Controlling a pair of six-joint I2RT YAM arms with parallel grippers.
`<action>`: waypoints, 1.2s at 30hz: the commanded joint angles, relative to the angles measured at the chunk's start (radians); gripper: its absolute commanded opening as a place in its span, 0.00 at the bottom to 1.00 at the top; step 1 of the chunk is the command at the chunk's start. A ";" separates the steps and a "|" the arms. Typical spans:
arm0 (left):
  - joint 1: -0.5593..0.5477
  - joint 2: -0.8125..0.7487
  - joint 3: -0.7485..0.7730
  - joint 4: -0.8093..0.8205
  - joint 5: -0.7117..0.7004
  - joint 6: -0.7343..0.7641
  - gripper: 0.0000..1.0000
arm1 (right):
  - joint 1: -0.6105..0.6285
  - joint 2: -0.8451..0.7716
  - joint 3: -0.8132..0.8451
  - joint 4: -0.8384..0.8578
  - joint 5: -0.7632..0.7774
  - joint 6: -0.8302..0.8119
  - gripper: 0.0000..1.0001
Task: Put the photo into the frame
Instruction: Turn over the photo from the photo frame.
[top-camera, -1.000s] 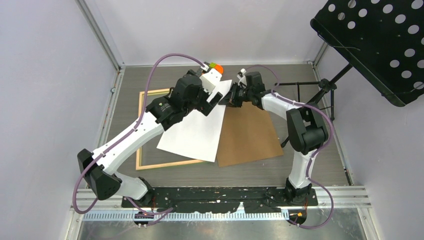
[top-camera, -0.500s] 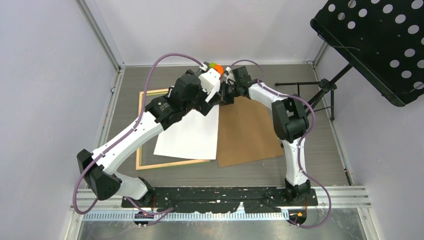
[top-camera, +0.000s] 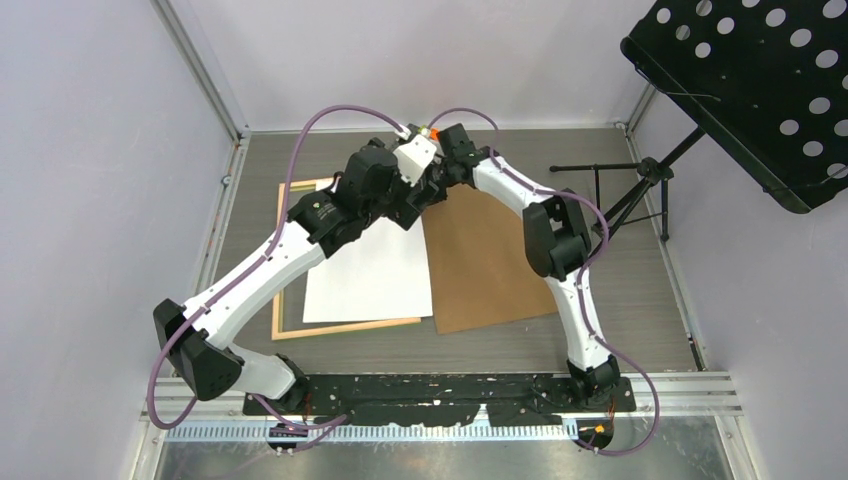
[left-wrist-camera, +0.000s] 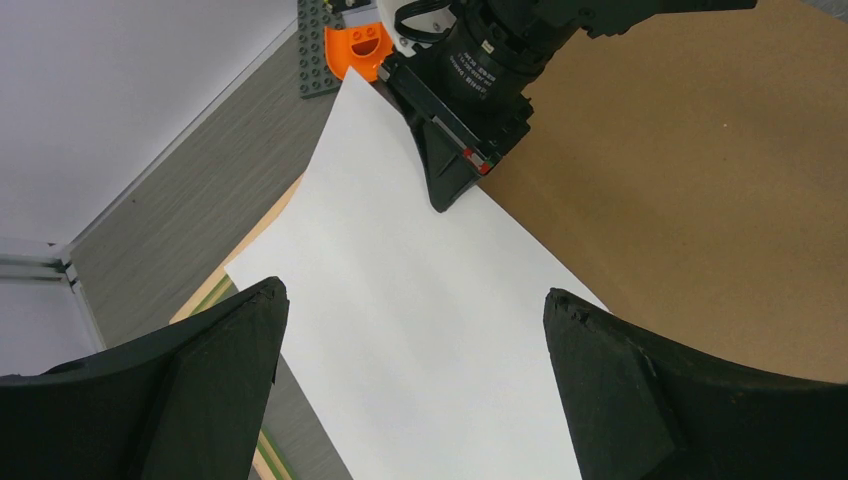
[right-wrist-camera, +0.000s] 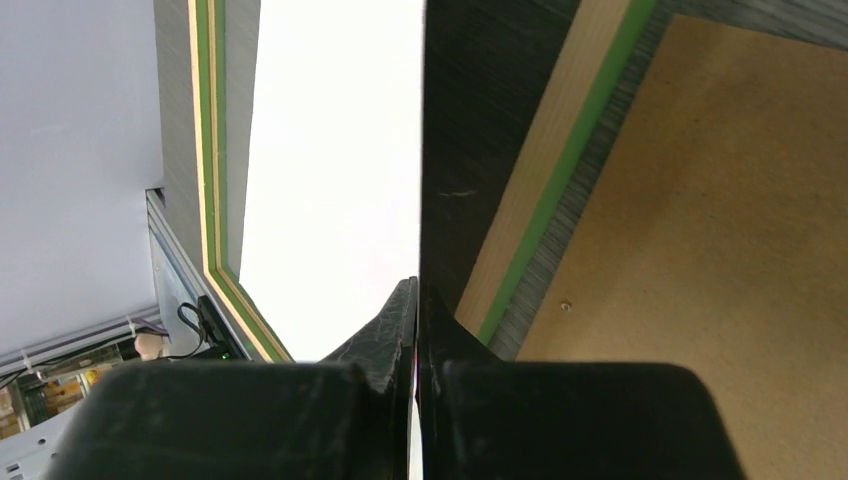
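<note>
Right jaws: shut flat on the far right corner of the photo (top-camera: 370, 280), which lies white back up across the pale frame (top-camera: 283, 262) on the counter (top-camera: 620, 300). The held corner is raised, the shaded counter showing underneath. Left jaws: spread wide above the sheet, holding nothing. Brown backing board (top-camera: 490, 270): just right of the photo.

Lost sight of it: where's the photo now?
Top view, left of centre: the photo lies over the frame, beside the brown board, its far end in the right gripper.
</note>
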 joint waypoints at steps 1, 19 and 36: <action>0.007 -0.022 0.024 -0.010 0.020 0.015 1.00 | 0.027 0.039 0.091 -0.048 -0.004 -0.035 0.06; 0.007 -0.012 0.011 -0.031 -0.002 0.030 0.99 | 0.073 0.158 0.244 0.031 -0.019 0.071 0.06; 0.008 -0.014 -0.012 -0.030 0.010 0.024 1.00 | 0.103 0.228 0.319 0.030 0.001 0.060 0.06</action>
